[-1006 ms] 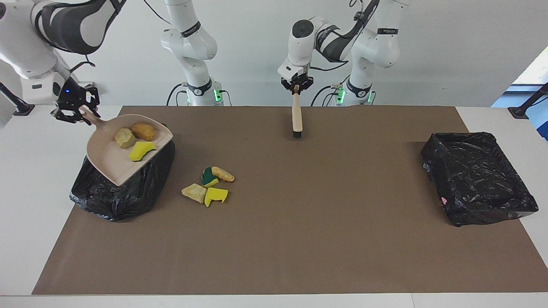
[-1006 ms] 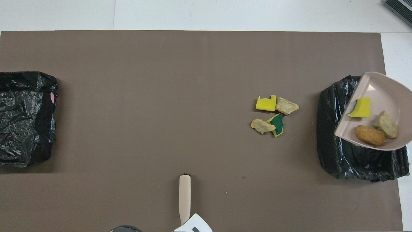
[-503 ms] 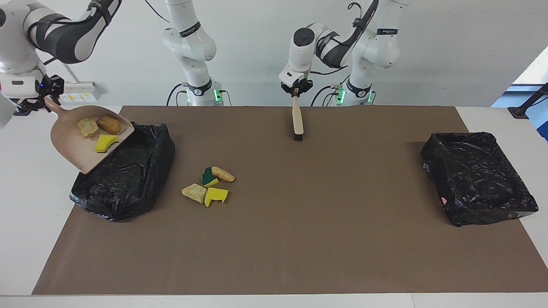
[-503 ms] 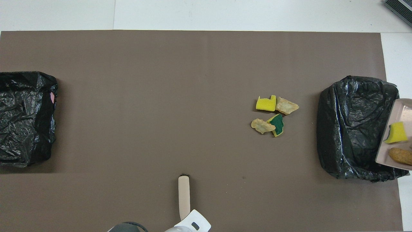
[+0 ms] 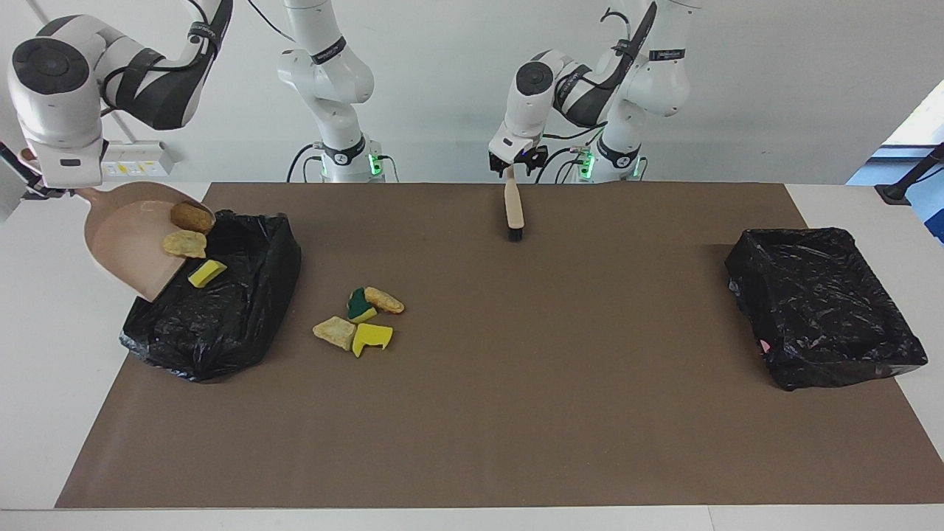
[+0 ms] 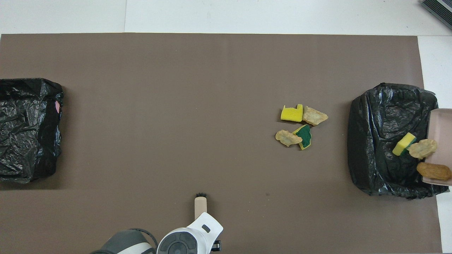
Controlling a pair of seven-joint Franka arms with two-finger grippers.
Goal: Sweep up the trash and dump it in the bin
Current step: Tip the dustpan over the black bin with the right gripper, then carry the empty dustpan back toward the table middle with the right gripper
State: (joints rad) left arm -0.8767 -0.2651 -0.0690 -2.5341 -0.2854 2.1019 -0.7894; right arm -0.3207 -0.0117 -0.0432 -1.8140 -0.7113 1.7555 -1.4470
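Observation:
My right gripper [image 5: 53, 193], mostly hidden under its own wrist, is shut on the handle of the beige dustpan [image 5: 125, 236]. The pan hangs tipped over the black-lined bin [image 5: 221, 317] at the right arm's end. Trash slides off its lip: an orange-brown lump [image 5: 192, 216], a tan lump [image 5: 184, 243] and a yellow sponge scrap [image 5: 207, 273] over the liner. Several more scraps of trash [image 5: 359, 318] lie on the brown mat beside that bin. The brush [image 5: 512, 210] has its bristles on the mat and its handle end right under my left gripper [image 5: 518, 164].
A second black-lined bin [image 5: 822, 302] stands at the left arm's end of the mat [image 5: 553, 383]. In the overhead view the left arm's wrist [image 6: 190, 238] covers most of the brush [image 6: 200, 205].
The right arm swung the dustpan outward and tipped it, so its three pieces slid to the lip and over the bin. The left gripper came down lower over the brush.

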